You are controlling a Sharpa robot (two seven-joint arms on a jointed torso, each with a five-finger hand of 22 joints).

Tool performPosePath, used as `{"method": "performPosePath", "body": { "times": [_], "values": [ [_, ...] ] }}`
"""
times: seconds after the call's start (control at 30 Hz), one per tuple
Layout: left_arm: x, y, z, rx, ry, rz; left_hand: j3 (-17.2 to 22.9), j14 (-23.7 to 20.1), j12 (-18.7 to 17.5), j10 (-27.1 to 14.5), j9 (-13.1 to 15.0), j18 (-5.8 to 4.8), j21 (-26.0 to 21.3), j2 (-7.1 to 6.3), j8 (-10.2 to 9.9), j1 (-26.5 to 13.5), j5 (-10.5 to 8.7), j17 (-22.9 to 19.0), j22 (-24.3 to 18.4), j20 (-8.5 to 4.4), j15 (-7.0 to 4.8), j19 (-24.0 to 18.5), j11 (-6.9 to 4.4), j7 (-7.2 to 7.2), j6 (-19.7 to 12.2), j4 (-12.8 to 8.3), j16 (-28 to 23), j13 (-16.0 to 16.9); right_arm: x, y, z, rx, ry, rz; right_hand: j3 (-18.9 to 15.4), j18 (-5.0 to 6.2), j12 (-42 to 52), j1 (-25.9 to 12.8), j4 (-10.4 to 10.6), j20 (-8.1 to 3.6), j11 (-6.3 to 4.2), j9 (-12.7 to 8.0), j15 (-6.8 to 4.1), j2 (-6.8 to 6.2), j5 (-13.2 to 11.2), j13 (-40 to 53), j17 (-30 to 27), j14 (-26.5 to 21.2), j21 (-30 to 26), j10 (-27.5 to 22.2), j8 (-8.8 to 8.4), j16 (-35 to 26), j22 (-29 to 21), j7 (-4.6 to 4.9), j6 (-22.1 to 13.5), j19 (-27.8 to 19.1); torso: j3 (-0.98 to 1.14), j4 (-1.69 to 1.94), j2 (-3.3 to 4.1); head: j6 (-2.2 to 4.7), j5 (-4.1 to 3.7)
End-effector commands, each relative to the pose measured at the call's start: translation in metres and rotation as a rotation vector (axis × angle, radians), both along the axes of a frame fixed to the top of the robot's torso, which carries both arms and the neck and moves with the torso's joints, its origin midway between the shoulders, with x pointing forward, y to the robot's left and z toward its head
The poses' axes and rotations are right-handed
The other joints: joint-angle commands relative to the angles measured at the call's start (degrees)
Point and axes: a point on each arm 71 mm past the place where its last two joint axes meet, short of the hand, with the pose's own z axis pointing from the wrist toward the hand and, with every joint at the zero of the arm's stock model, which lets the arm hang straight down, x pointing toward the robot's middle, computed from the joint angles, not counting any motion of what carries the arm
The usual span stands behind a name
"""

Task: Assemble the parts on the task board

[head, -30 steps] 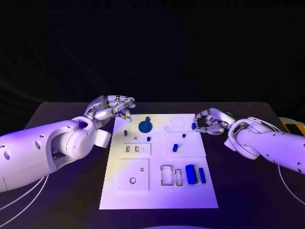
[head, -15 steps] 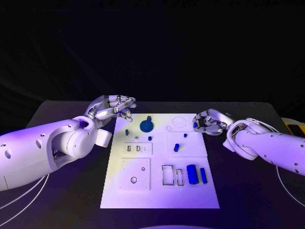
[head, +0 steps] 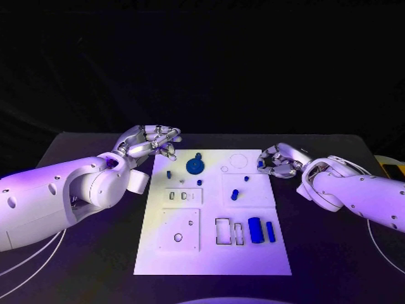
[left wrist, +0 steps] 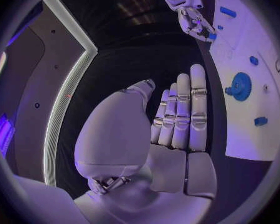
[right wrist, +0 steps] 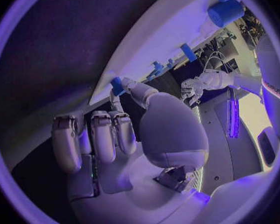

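Task board (head: 212, 253), a white plate, lies in the middle of the black bench (head: 93, 253) in the head view. On its far part sits a blue gear (head: 194, 167) with small blue pegs near it; a blue cylinder (head: 254, 228) and a thinner blue bar (head: 270, 232) lie side by side in its near right part. The left hand (head: 150, 143) hovers just off the board's far left corner, fingers curled inward with nothing seen in them. The right hand (head: 278, 161) is at the board's far right edge, its fingers bent around a small blue part (head: 260, 164).

From the left wrist, the left hand (left wrist: 177, 119) shows its fingers (left wrist: 197, 104) straight and pressed side by side, holding nothing, beside the board (left wrist: 239, 134). The gear (left wrist: 240, 86) sits on the board, and the right hand (left wrist: 193, 20) is at the board's opposite edge with the blue part (left wrist: 212, 36) at its fingertips.

From the right wrist, the right hand (right wrist: 124, 134) pinches the small blue part (right wrist: 117, 86) between thumb and one finger at the board's (right wrist: 159, 40) edge, the other fingers (right wrist: 93, 134) curled together. The blue cylinder (right wrist: 226, 12) lies farther along the board, and the left hand (right wrist: 193, 87) hangs past the board's other side.
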Motion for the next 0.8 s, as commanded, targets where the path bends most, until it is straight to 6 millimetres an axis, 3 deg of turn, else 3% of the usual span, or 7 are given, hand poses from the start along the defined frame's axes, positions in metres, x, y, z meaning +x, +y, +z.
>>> {"method": "performPosePath", "body": {
  "times": [0.03, 0.43, 0.7, 0.8],
  "values": [
    [0.0, -0.001, 0.001, 0.0, -0.002, -0.004, -0.01, -0.29, -0.24, -0.48, 0.02, 0.06, 0.27, 0.08, -0.31, -0.48, -0.25, 0.11, 0.07, -0.01, -0.01, -0.48, -0.07, 0.3, 0.1, 0.12, 0.34, 0.01, 0.0, 0.001, 0.002, 0.017, -0.023, -0.01, 0.66, -0.39, 0.28, 0.72, -0.07, -0.52, -0.84, 1.21, -0.94, 1.75, -1.52, 15.08, 15.07, 6.03, 0.21, 6.01, 1.64, 0.24, 15.09, -0.97, 1.44, 6.0, 0.01, 0.01, 0.0, -0.05, 0.07],
    [0.001, 0.001, 0.0, 0.003, -0.001, 0.0, -0.11, -0.45, -0.23, -0.66, -0.01, 0.06, 0.49, 0.09, -0.44, -0.65, -0.29, 0.35, 0.22, 0.07, 0.08, -0.67, 0.02, 0.39, 0.02, 0.17, 0.54, 0.02, -0.004, 0.005, 0.009, 0.051, -0.041, -0.064, 0.9, -0.39, 0.28, 0.78, -0.01, -0.84, -1.05, 1.6, -1.2, 2.14, -2.32, 15.08, 15.07, 6.03, 0.21, 6.01, 2.02, 0.24, 15.09, -1.13, 1.2, 6.0, -0.04, -0.06, -0.2, 0.09, 0.11],
    [0.004, 0.003, -0.001, 0.007, -0.001, 0.009, -0.13, -0.49, -0.22, -0.68, -0.02, 0.06, 0.53, 0.08, -0.46, -0.68, -0.3, 0.39, 0.25, 0.08, 0.09, -0.71, 0.03, 0.4, 0.01, 0.18, 0.57, 0.03, -0.016, 0.037, 0.027, 0.081, -0.008, -0.032, 1.12, -0.39, 0.28, 0.87, -0.03, -0.9, -1.02, 1.65, -1.21, 2.34, -2.34, 15.08, 15.07, 6.03, 0.21, 6.01, 1.95, 0.24, 15.09, -1.08, 0.81, 6.0, -0.37, 0.02, -0.65, 0.1, -0.06],
    [0.005, 0.003, -0.002, 0.009, 0.0, 0.013, -0.14, -0.5, -0.21, -0.68, -0.02, 0.06, 0.54, 0.08, -0.46, -0.69, -0.3, 0.4, 0.25, 0.08, 0.09, -0.71, 0.03, 0.39, 0.01, 0.17, 0.58, 0.03, -0.024, 0.063, 0.035, 0.081, 0.0, 0.01, 1.15, -0.39, 0.28, 0.88, -0.05, -0.91, -1.01, 1.66, -1.21, 2.34, -2.33, 15.08, 15.07, 6.03, 0.21, 6.01, 1.92, 0.24, 15.09, -1.05, 0.71, 6.0, -0.5, 0.02, -0.85, 0.02, 0.1]
  ]
}}
